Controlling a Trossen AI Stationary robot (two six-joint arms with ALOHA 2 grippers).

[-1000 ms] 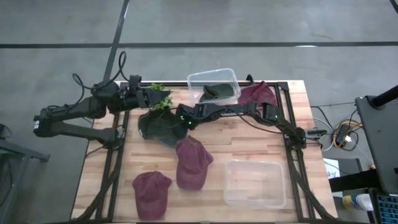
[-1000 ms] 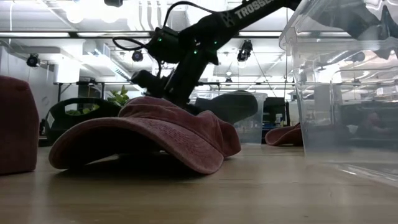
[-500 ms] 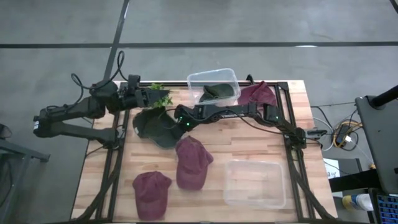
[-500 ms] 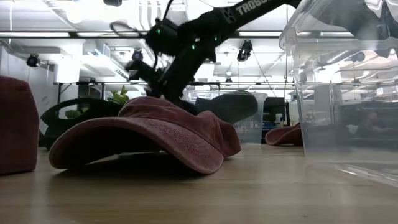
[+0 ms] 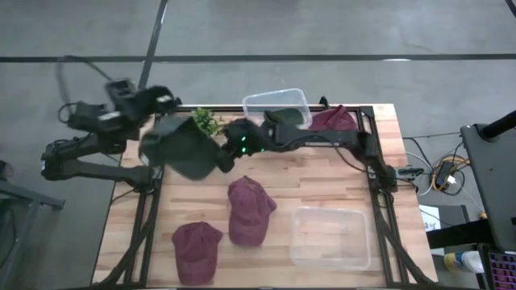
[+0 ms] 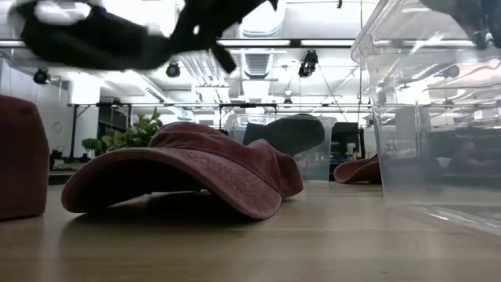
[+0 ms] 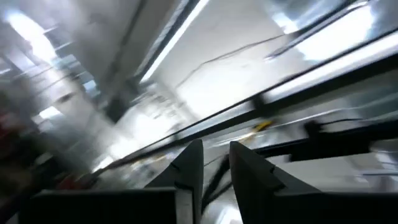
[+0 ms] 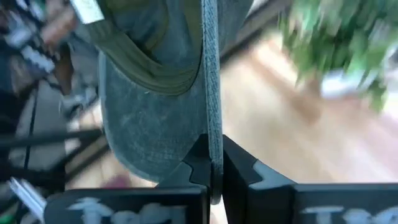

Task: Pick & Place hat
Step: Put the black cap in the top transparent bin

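Observation:
A dark grey-green hat point(image 5: 181, 147) hangs above the table's far left part; in the low view the hat point(image 6: 86, 39) shows high up, clear of the wood. My right gripper point(image 5: 228, 151) is shut on it. My left gripper point(image 5: 161, 103) is raised beside the table's far left corner. In its wrist view the left gripper point(image 7: 216, 158) points at the ceiling, with a narrow gap and nothing between the fingers. My right gripper pinches the hat's edge point(image 8: 211, 118) between its two fingers point(image 8: 198, 163), at the side of the hat toward the table's right. The thin edge runs lengthwise between the fingers. The hat is lifted clear, its hollow inside with the olive band point(image 8: 149, 68) showing.
Two maroon hats point(image 5: 248, 211) point(image 5: 196, 250) lie near the middle and the front. A third maroon hat point(image 5: 334, 121) lies far right. A clear bin point(image 5: 278, 109) at the far edge holds a dark hat; another clear bin point(image 5: 330, 238) stands near right. A small plant point(image 5: 208, 122) stands far left.
My right gripper has shut on the dark hat and lifted it off the table, toward the left edge. My left arm has swung up and away toward the table's far left corner, tipping its gripper upward.

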